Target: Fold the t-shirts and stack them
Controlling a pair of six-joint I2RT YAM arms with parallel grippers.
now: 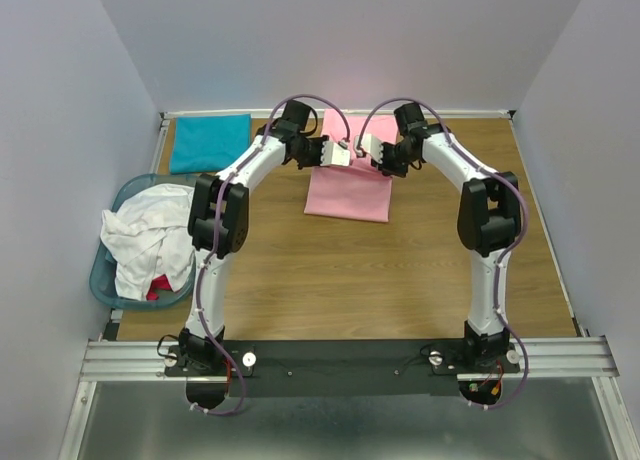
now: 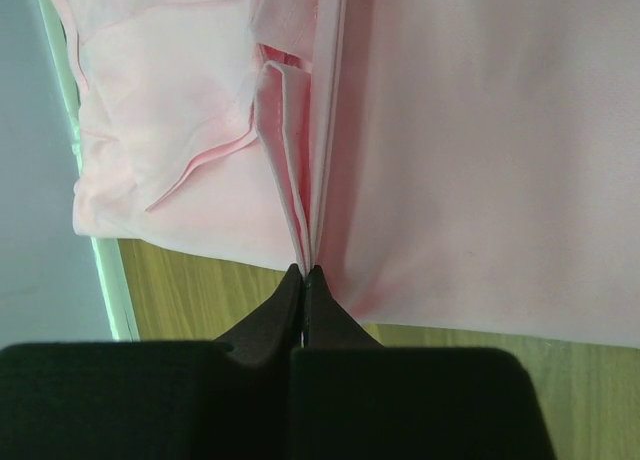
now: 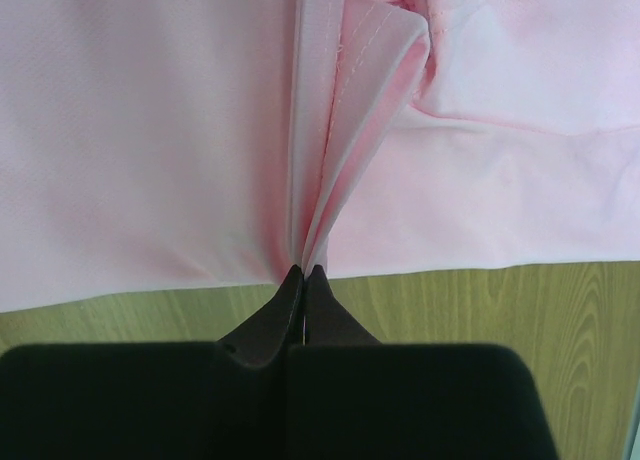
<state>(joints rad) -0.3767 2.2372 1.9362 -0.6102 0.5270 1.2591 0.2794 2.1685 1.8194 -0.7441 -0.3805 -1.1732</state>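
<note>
The pink t-shirt (image 1: 348, 192), lying far-centre on the tabletop (image 1: 300, 280), is pinched at 2 edge points by the closed left fingers (image 2: 280, 310) and right fingers (image 3: 280, 315), probably so a fold can be drawn evenly.

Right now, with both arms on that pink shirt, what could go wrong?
Both jaws are shut on only a thin edge of the pink t-shirt, so it may slip free when pulled. The pinched cloth is bunched in several layers, so the fold may come out crooked.
</note>
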